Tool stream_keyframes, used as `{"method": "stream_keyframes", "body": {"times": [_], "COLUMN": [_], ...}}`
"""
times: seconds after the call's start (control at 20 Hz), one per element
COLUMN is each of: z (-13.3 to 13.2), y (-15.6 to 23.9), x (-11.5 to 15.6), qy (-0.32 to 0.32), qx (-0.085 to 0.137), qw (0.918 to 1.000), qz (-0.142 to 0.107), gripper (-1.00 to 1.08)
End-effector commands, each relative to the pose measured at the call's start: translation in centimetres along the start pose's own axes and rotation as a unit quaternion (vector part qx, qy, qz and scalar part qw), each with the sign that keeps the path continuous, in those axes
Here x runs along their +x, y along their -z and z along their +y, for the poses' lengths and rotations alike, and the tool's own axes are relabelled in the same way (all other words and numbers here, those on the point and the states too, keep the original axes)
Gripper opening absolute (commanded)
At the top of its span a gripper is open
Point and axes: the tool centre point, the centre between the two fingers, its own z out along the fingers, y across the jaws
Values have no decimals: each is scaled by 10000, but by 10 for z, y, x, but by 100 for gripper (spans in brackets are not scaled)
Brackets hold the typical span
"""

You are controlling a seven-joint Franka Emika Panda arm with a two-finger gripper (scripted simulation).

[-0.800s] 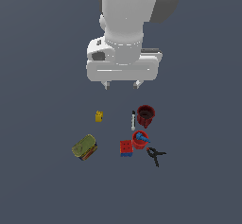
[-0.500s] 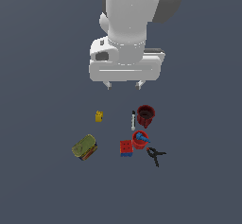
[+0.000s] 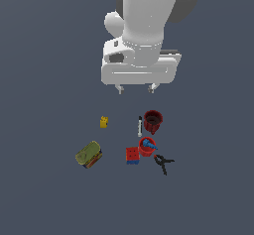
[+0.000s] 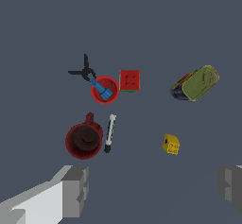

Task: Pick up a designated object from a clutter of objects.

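Hovering high above the clutter, the gripper (image 3: 135,88) is seen with its jaws spread wide and nothing held between them; in the wrist view both fingers (image 4: 75,190) sit at opposite edges of the picture.

Items are logged largest first, each placed relative to the claw. The olive-green can (image 3: 89,154) stands upright, far below and off toward the exterior view's left. The dark red cup (image 3: 153,121) stands closest beneath the claw, slightly to the exterior view's right. The bright red cup (image 3: 147,146), the designated object, sits just beyond the dark cup, further from the claw, with a blue piece (image 4: 100,89) resting inside it. The red-blue cube (image 3: 132,155) is just beside the bright cup, possibly touching it; the gap cannot be resolved at this size. The black clamp (image 3: 162,162) lies on the bright cup's other side, its tips near the rim. The white-black marker (image 3: 140,126) lies alongside the dark cup. The yellow block (image 3: 103,122) stands apart, toward the exterior view's left.

Step in hand, as judged: approach, with no descent onto the target begun. The next move calls for the claw to be shifted past the dark cup until centred over the bright red cup, then lowered with the jaws aligned so that cube and clamp are not struck.
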Motion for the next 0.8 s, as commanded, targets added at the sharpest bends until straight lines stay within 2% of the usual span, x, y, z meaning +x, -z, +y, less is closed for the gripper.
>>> {"method": "stream_keyframes", "body": {"times": [0.0,0.4,0.75], "z": [0,-9,-24], "y": [-3,-35,-90], "x": [2,21,48], "qy": [9,131,325], "qx": [1,9,38], "qw": [10000,9999,9995], "qz": [-3,8,26], "gripper": [100,100,100]}}
